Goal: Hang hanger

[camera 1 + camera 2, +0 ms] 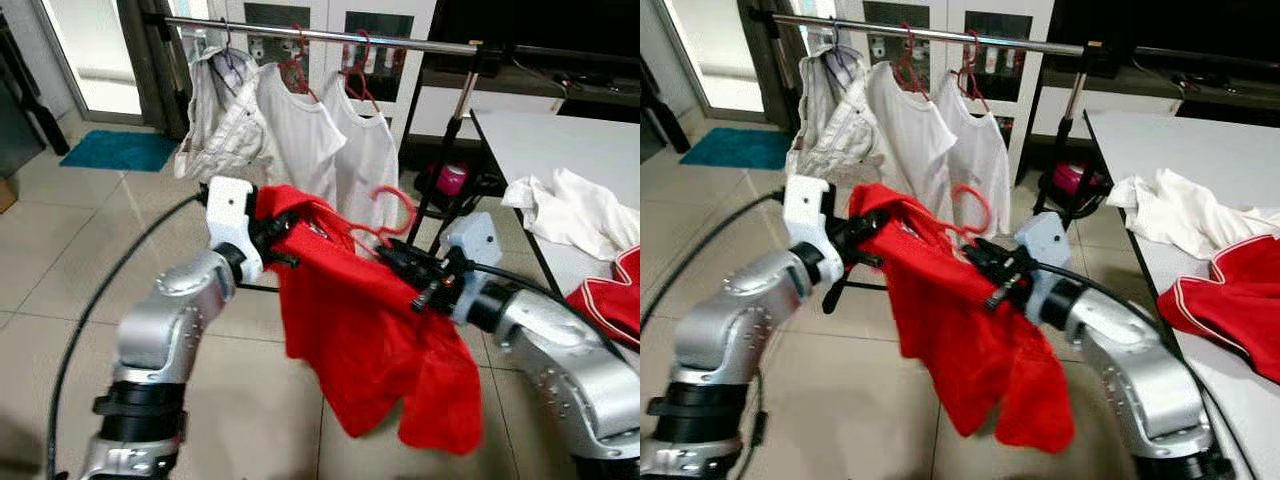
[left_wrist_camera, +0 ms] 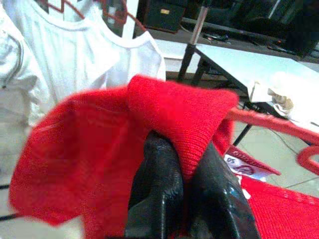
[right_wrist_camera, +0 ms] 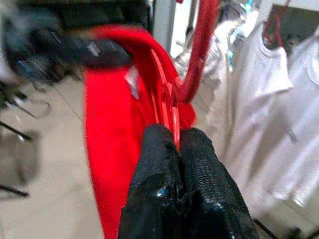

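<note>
A red shirt (image 1: 370, 330) on a red hanger (image 1: 392, 212) hangs between my two arms, below and in front of the silver clothes rail (image 1: 320, 35). My left gripper (image 1: 272, 232) is shut on the shirt's shoulder fabric; in the left wrist view its fingers (image 2: 164, 199) pinch a fold of red knit (image 2: 189, 109). My right gripper (image 1: 392, 258) is shut on the hanger near its neck, and the right wrist view has its fingers (image 3: 169, 164) clamped at the base of the red hook (image 3: 199, 55).
Two white T-shirts (image 1: 300, 130) on red hangers and a pale jacket (image 1: 215, 120) hang on the rail. A white table (image 1: 560, 150) at right carries a white garment (image 1: 570, 210) and a red one (image 1: 615, 290). A teal mat (image 1: 120, 150) lies on the tiled floor.
</note>
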`<state>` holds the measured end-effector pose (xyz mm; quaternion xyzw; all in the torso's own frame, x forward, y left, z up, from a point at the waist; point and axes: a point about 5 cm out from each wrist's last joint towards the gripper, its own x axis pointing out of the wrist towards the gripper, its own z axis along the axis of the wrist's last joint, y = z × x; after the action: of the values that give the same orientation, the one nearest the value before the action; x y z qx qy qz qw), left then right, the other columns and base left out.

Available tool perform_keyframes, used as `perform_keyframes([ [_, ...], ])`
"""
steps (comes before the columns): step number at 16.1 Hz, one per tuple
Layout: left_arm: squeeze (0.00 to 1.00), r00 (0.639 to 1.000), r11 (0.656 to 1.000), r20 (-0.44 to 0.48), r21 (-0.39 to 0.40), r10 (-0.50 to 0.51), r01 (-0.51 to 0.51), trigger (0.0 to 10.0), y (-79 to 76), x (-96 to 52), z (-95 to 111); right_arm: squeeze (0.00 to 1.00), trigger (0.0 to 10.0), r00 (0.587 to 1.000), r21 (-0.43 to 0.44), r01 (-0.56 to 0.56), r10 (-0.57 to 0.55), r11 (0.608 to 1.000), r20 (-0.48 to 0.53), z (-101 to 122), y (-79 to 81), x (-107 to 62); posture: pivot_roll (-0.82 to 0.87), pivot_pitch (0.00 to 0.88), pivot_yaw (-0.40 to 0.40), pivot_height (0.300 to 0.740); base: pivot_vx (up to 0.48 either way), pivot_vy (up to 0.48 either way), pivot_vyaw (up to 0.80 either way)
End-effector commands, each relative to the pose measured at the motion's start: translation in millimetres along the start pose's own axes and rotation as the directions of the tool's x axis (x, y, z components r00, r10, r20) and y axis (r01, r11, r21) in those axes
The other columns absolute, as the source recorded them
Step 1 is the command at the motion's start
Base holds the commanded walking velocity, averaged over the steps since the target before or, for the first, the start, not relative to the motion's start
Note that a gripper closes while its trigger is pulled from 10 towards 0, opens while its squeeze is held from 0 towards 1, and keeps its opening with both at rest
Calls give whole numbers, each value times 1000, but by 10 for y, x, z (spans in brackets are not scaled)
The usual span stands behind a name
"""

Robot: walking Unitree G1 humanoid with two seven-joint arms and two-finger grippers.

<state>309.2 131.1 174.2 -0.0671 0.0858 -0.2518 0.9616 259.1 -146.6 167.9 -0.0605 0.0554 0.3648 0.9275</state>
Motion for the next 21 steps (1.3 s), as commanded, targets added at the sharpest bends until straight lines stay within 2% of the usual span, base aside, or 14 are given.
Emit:
perform_keyframes([
  [1, 0, 1000, 1000, 15, 21, -24, 23, 0, -28, -18, 93, 0, 0, 998, -18, 46, -46, 999, -34, -49, -60, -37, -140, 0, -5, 740, 0, 0, 0],
  [3, 0, 999, 996, -8, 79, -41, 42, 0, -58, -41, 112, 0, 0, 993, -84, 55, -63, 995, -99, -126, -101, -46, -139, 0, -9, 740, 0, 0, 0],
  [5, 0, 1000, 994, 6, 108, -23, 22, 0, -19, -58, 189, 0, 0, 985, -154, 15, -41, 988, -167, -209, -115, -66, -137, 0, -19, 740, 0, 0, 0],
  [7, 0, 999, 991, 40, 132, 8, -14, 0, 84, -105, 316, 0, 0, 970, -187, -40, -7, 981, -241, -331, -121, -122, -137, 0, -23, 740, 0, 0, 0],
  [9, 0, 991, 986, 107, 138, 79, -93, 0, 243, -154, 473, 0, 0, 961, -190, -60, 6, 980, -275, -413, -137, -176, -139, 0, -23, 740, 0, 0, 0],
  [10, 0, 965, 972, 202, 128, 170, -198, 0, 416, -204, 641, 0, 0, 958, -195, -72, 14, 978, -287, -471, -149, -217, -139, 0, -25, 740, 0, 0, 0],
  [12, 0, 933, 961, 274, 83, 233, -265, 0, 539, -244, 753, 0, 0, 957, -189, -79, 21, 979, -289, -503, -151, -240, -137, 0, -25, 740, 0, 0, 0],
  [13, 0, 876, 935, 341, -26, 341, -354, 0, 726, -303, 842, 0, 0, 958, -174, -92, 39, 980, -283, -545, -142, -267, -131, 0, -29, 740, 0, 0, 0],
  [15, 0, 830, 899, 350, -110, 434, -424, 0, 861, -346, 841, 0, 0, 971, -128, -72, 40, 989, -236, -536, -139, -264, -132, 0, -27, 740, 0, 0, 0],
  [16, 0, 838, 892, 314, -90, 447, -442, 0, 883, -329, 755, 0, 0, 985, -81, -38, 23, 996, -171, -480, -150, -239, -134, 0, -26, 740, 0, 0, 0],
  [18, 0, 914, 927, 202, 60, 352, -370, 0, 732, -201, 481, 0, 0, 997, -18, 28, -29, 999, -66, -360, -190, -191, -138, 0, -25, 740, 0, 0, 0],
  [20, 0, 943, 948, 163, 79, 292, -307, 0, 616, -133, 377, 0, 0, 998, 11, 64, -63, 998, -17, -302, -213, -168, -137, 0, -26, 740, 0, 0, 0],
  [21, 0, 991, 986, 64, 117, 116, -123, 0, 323, -33, 190, 0, 0, 982, 94, 155, -164, 983, 92, -162, -271, -110, -140, 0, -30, 740, 0, 0, 0],
])
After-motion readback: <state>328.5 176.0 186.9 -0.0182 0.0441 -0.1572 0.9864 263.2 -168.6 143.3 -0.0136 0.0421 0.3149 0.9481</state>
